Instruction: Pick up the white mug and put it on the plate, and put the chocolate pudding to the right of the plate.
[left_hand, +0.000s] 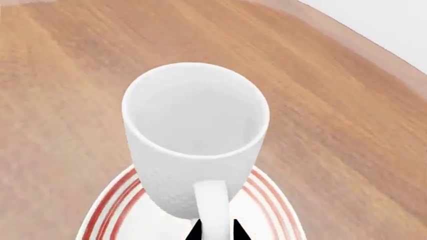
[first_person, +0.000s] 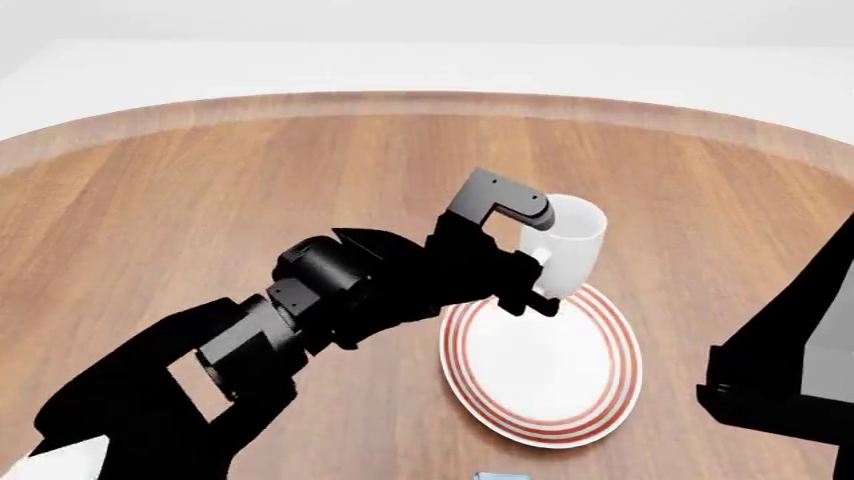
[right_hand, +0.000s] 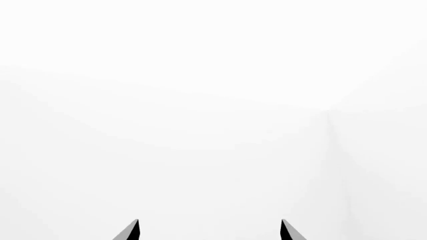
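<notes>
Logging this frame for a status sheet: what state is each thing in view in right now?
white mug: upright, empty, held by its handle over the plate's far rim; contact with the plate unclear.
plate: flat on the table, nothing resting on its centre.
left gripper: shut on the mug's handle.
right gripper: open, holding nothing, facing blank white.
</notes>
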